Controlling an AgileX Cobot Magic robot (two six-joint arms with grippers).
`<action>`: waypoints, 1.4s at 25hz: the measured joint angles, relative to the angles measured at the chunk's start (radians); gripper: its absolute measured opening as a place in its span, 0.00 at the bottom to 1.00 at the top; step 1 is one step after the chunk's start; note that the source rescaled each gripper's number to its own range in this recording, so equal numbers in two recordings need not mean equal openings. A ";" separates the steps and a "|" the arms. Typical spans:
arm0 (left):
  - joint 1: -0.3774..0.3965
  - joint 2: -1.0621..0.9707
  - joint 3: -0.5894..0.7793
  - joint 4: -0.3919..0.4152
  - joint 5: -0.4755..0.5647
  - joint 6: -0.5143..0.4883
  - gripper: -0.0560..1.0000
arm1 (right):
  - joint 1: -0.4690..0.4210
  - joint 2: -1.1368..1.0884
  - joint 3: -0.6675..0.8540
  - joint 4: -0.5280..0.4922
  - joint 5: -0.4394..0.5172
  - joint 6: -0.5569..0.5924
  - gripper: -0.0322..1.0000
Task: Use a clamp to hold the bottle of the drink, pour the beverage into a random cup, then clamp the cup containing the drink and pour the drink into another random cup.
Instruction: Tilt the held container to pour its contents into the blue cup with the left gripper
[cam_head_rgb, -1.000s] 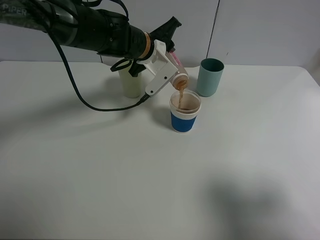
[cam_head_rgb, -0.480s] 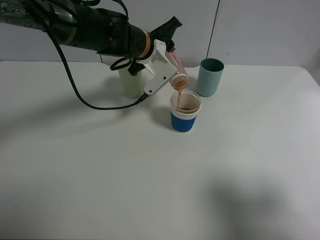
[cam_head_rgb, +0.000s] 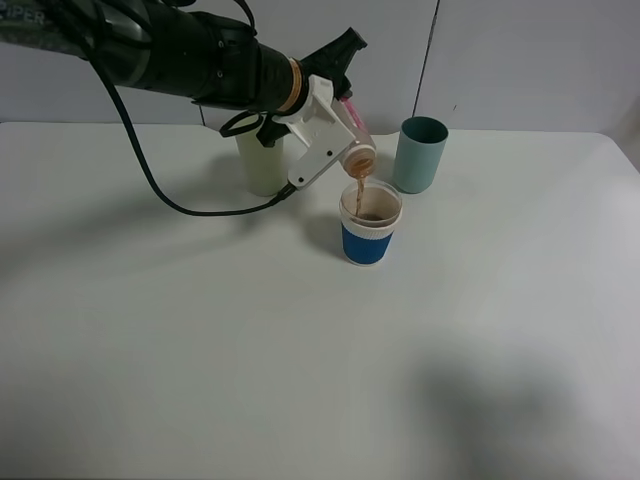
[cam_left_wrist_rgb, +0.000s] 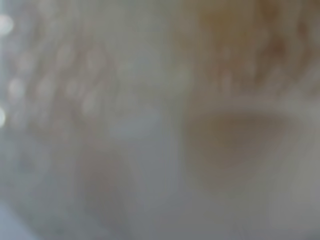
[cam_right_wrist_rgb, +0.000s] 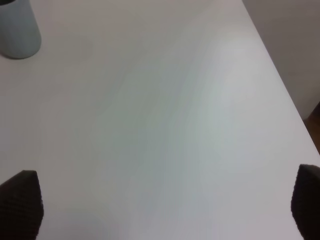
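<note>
High view: clamp (cam_head_rgb: 338, 102) pinched bottle (cam_head_rgb: 356, 138), tilted mouth-down above cup (cam_head_rgb: 368, 242); beverage (cam_head_rgb: 373, 215) streamed in, brown pool inside. Tumbler (cam_head_rgb: 262, 168) behind arm; teal cup (cam_head_rgb: 420, 155) near cup.
Left wrist: blur, brownish patch.
Right wrist: right gripper (cam_right_wrist_rgb: 162, 207) fingers spread over table (cam_right_wrist_rgb: 175, 115).

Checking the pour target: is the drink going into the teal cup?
No, the stream from the bottle falls into the blue-sleeved cup, beside the teal cup.

Teal cup (cam_head_rgb: 420, 153) upright on white table (cam_head_rgb: 300, 350).
</note>
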 joint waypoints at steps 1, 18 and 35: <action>0.000 0.000 0.000 0.001 0.000 0.000 0.05 | 0.000 0.000 0.000 0.000 0.000 0.000 1.00; -0.002 -0.001 0.000 0.003 -0.008 0.047 0.05 | 0.000 0.000 0.000 0.000 0.000 0.000 1.00; -0.002 -0.001 0.000 0.007 -0.011 0.068 0.05 | 0.000 0.000 0.000 0.000 0.000 0.000 1.00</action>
